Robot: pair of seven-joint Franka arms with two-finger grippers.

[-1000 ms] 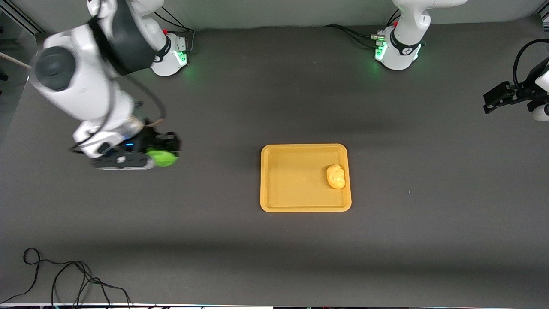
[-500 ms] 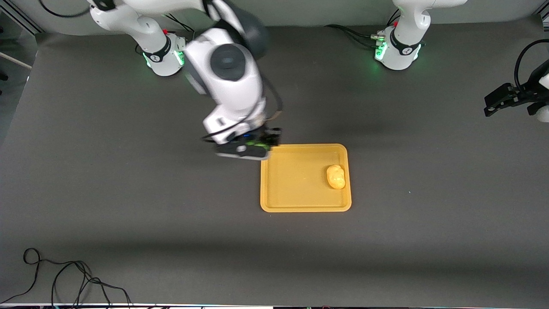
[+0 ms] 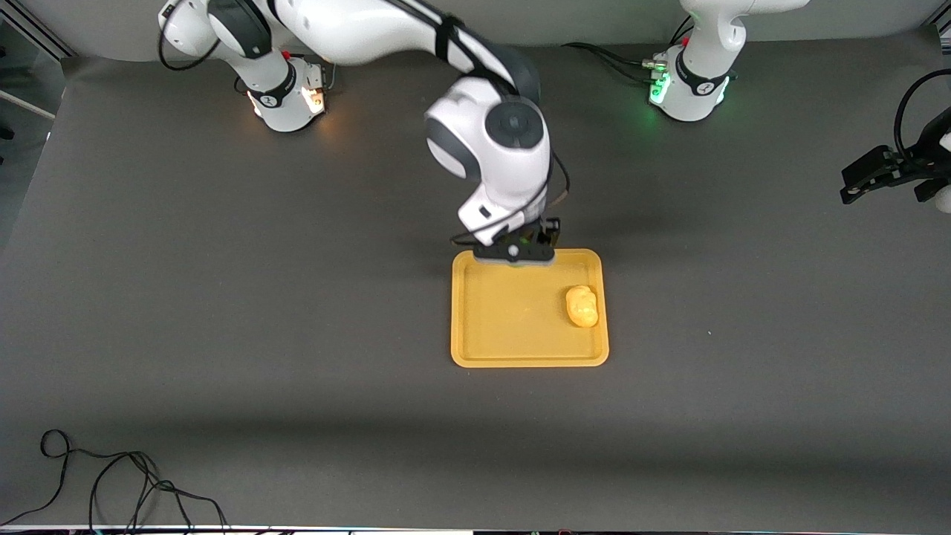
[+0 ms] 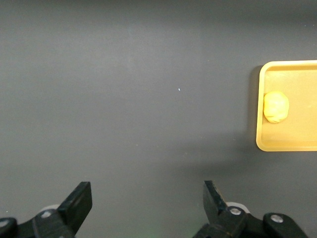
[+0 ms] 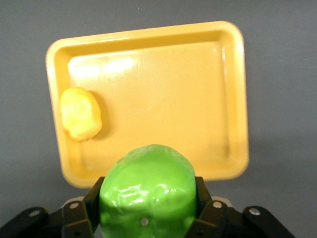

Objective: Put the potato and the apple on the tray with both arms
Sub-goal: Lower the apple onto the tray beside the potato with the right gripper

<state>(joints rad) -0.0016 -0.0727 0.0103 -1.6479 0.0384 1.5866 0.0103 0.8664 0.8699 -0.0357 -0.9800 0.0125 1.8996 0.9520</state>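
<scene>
The orange-yellow tray [image 3: 520, 327] lies mid-table with the potato [image 3: 582, 306] in it, at the end toward the left arm. My right gripper [image 3: 520, 249] hangs over the tray's rim on the robots' side; the hand hides the apple in the front view. In the right wrist view my right gripper [image 5: 147, 198] is shut on the bright green apple [image 5: 147, 191], above the tray [image 5: 163, 99] and potato [image 5: 80, 113]. My left gripper [image 3: 865, 174] waits open and empty over bare table at the left arm's end. Its wrist view shows the open left gripper [image 4: 147, 198], tray [image 4: 292, 144] and potato [image 4: 276, 106].
A black cable [image 3: 111, 483] lies looped on the table near the front camera, toward the right arm's end. The dark grey table top [image 3: 743, 386] surrounds the tray.
My right arm has swung from the right arm's end of the table to the tray's rim, carrying the apple. The left gripper, the tray and the potato have stayed put.
</scene>
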